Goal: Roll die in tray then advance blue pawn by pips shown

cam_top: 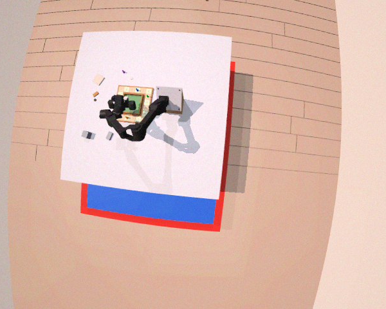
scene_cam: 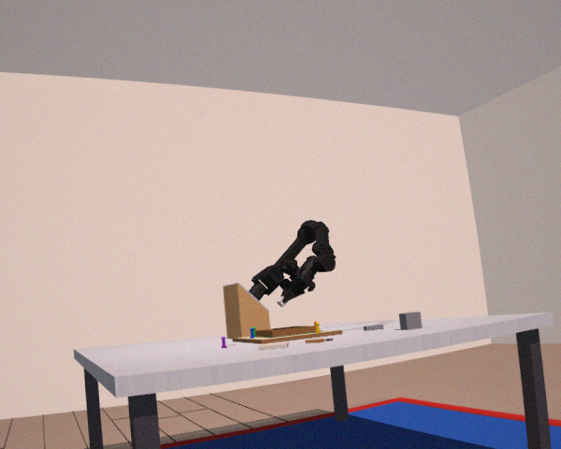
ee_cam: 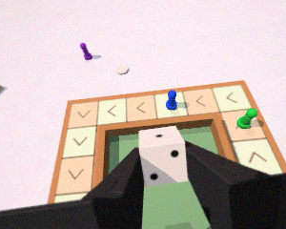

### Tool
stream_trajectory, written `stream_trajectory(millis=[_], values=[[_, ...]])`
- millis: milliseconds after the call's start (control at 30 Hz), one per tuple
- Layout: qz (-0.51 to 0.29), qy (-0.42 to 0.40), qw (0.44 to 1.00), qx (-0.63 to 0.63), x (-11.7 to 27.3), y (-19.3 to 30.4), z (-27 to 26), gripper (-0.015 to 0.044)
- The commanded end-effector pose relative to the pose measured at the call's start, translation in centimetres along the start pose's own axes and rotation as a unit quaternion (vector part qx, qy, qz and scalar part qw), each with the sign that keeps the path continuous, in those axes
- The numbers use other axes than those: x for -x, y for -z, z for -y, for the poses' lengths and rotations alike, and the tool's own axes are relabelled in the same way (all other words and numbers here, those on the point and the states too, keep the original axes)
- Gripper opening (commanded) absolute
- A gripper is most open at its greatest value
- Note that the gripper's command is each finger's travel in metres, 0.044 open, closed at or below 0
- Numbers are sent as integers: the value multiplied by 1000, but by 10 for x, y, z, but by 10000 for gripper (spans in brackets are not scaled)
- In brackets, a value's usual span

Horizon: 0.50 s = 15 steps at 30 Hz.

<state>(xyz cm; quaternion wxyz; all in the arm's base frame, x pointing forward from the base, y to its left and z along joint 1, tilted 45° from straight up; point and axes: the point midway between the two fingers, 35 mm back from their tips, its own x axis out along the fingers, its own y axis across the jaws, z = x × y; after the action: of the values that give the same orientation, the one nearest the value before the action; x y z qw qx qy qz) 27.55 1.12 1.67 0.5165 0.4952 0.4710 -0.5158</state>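
Observation:
My gripper (ee_cam: 160, 151) is shut on the white die (ee_cam: 161, 140) (scene_cam: 280, 303) (cam_top: 125, 98), holding it tilted in the air above the tray (ee_cam: 101, 150) (scene_cam: 285, 331). A single black pip shows on one of its faces and two on another face. The blue pawn (ee_cam: 172, 101) (cam_top: 137, 89) (scene_cam: 252, 332) stands on the board (ee_cam: 84, 114) (cam_top: 119, 87), on a pale square in the row beyond the tray. Its row's arrows point left in the wrist view. The green pawn (ee_cam: 247, 119) (cam_top: 147, 95) stands near the right corner. The tray's near part is hidden by my fingers.
A yellow pawn (scene_cam: 316, 327) and an orange pawn (cam_top: 127, 117) are on the board. Off it are a purple pawn (ee_cam: 86, 52) (cam_top: 123, 71), a white disc (ee_cam: 122, 70), a beige block (cam_top: 98, 79), an orange block (cam_top: 95, 94) and grey blocks (cam_top: 109, 135) (scene_cam: 410, 320). A wedge-shaped box (cam_top: 171, 96) (scene_cam: 247, 313) stands beside the board.

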Motion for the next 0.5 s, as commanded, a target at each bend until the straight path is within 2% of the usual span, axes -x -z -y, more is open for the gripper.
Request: stream_trajectory(millis=[0,400,467], values=[[3,5,1000,2,4,-2,3,0],[1,2,1000,0,4,-1,2,0],[1,2,1000,0,4,-1,2,53]])
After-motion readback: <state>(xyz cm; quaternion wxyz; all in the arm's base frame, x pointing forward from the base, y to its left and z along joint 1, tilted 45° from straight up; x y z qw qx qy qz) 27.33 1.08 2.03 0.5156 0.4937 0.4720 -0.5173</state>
